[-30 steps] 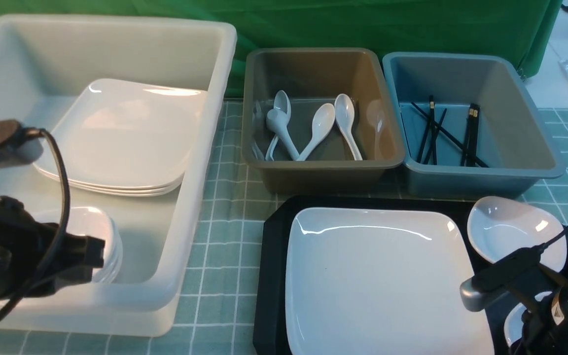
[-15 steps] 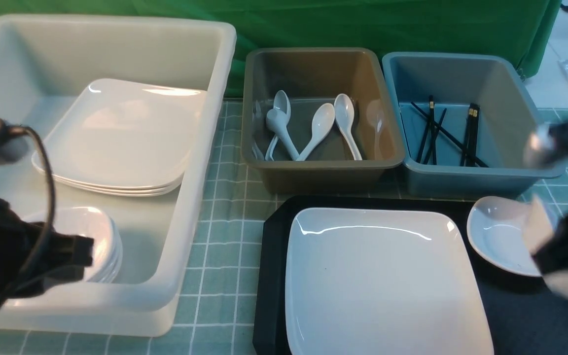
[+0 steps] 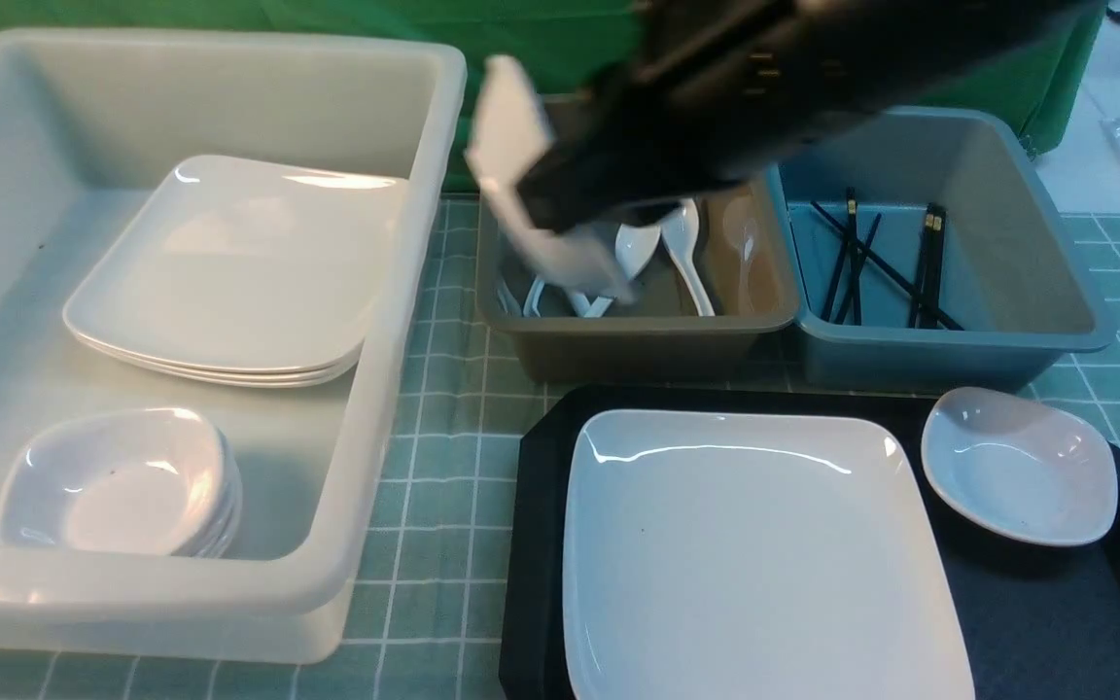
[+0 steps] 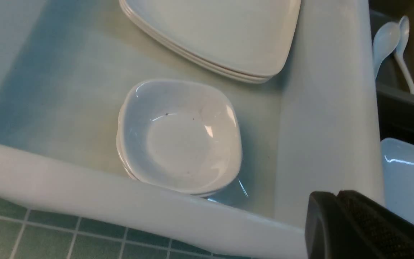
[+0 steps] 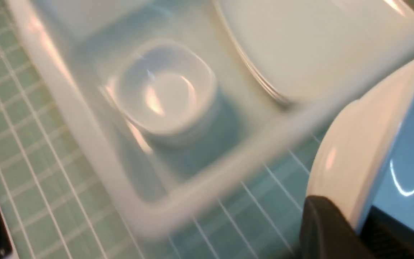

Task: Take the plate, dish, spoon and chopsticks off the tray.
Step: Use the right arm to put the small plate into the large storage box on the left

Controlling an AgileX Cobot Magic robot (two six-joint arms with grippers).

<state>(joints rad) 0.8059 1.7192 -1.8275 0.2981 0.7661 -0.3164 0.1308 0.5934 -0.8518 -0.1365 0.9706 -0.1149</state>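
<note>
Front view: right gripper (image 3: 560,209), blurred at upper centre, pinches a small rounded white dish (image 3: 516,146); the large glossy white square plate (image 3: 754,554) lies lower right on the black plastic tray (image 3: 533,506). Left wrist view: left gripper (image 4: 340,223), pressed together. Right wrist view: dish step, we judge; next, release over the stacked dishes (image 5: 164,90) in the white tub (image 5: 92,144).

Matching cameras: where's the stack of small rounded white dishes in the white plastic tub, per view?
Front: dish stack lower left, tub's near corner.
Left wrist: stack mid-frame, by tub wall.
Right wrist: stack blurred, in tub corner.
Shared landmark: stacked square white plates beside it.
</note>
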